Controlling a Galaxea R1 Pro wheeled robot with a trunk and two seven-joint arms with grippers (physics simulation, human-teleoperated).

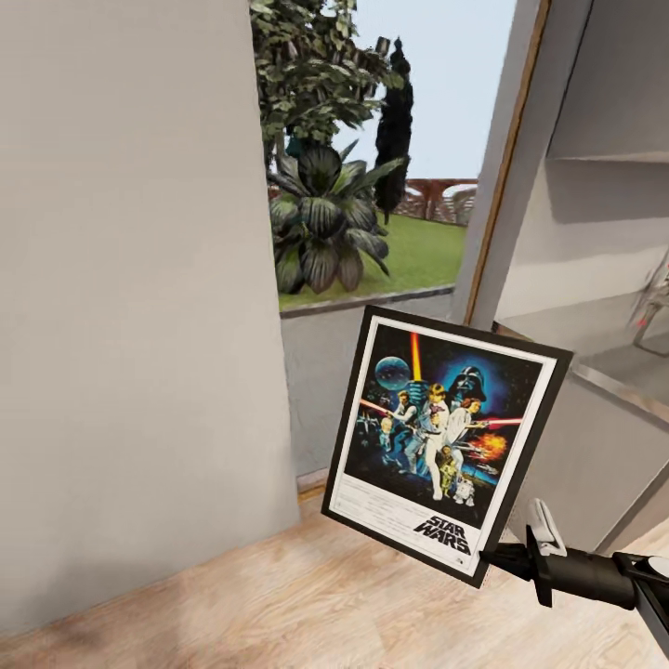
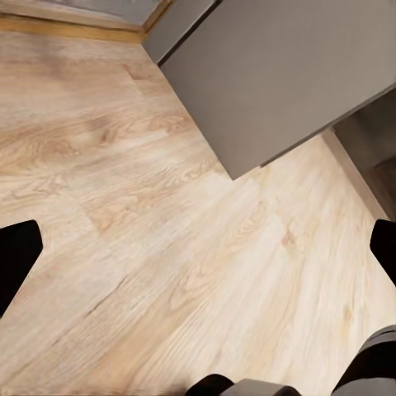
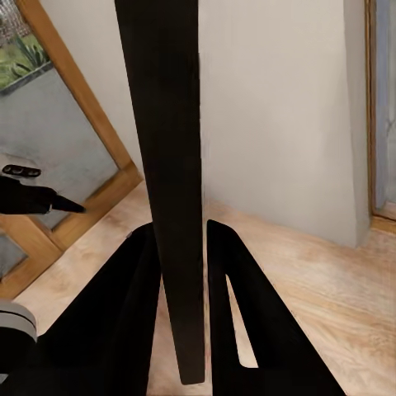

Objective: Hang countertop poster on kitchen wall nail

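Note:
The poster [image 1: 446, 437], a Star Wars print in a thin black frame, hangs upright and slightly tilted above the wooden floor. My right gripper [image 1: 497, 557] is shut on its lower right corner. The right wrist view has the poster [image 3: 169, 165] edge-on, pinched between the two black fingers of the right gripper [image 3: 182, 235]. My left gripper [image 2: 198, 252] is open over bare floor, with nothing between its fingers. The kitchen countertop [image 1: 618, 367] with grey cabinet fronts stands at the right, behind the poster. No wall nails are in view.
A plain pale wall [image 1: 139, 279] fills the left. Beside it a tall glazed opening [image 1: 372, 186] looks onto garden plants, with a wooden frame [image 1: 506, 167] on its right. Light wooden floor [image 1: 279, 595] runs below. A grey cabinet corner [image 2: 280, 74] juts over the floor.

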